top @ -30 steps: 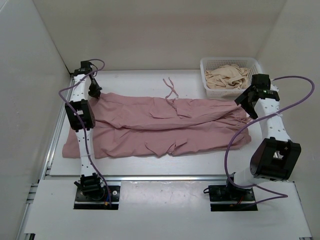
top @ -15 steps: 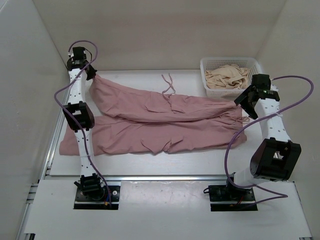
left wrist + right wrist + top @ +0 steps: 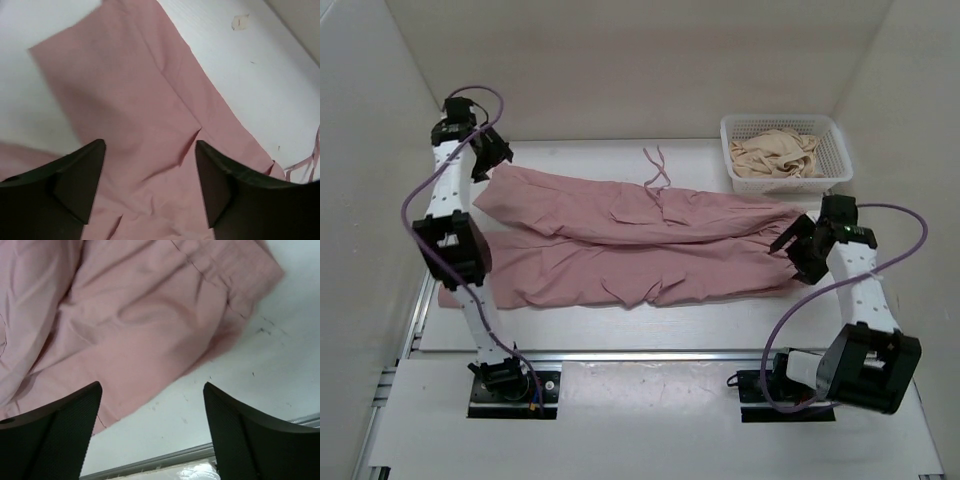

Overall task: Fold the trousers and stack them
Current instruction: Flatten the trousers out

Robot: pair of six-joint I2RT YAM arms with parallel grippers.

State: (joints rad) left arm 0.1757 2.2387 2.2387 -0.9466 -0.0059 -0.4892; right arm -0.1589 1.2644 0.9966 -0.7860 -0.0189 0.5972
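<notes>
From the overhead view I see the trousers spread flat across the middle of the white table. The legs run toward the left of the frame and the waist toward the right. The drawstrings trail off the upper edge onto bare table.

My left gripper hangs at the upper left, above the far leg's hem. In its wrist view the fingers stand wide apart with only pink cloth below them.

My right gripper sits at the right, over the waist end. Its jaws are also spread and grip nothing, with fabric and table under them.

A white basket at the upper right holds a beige garment.
</notes>
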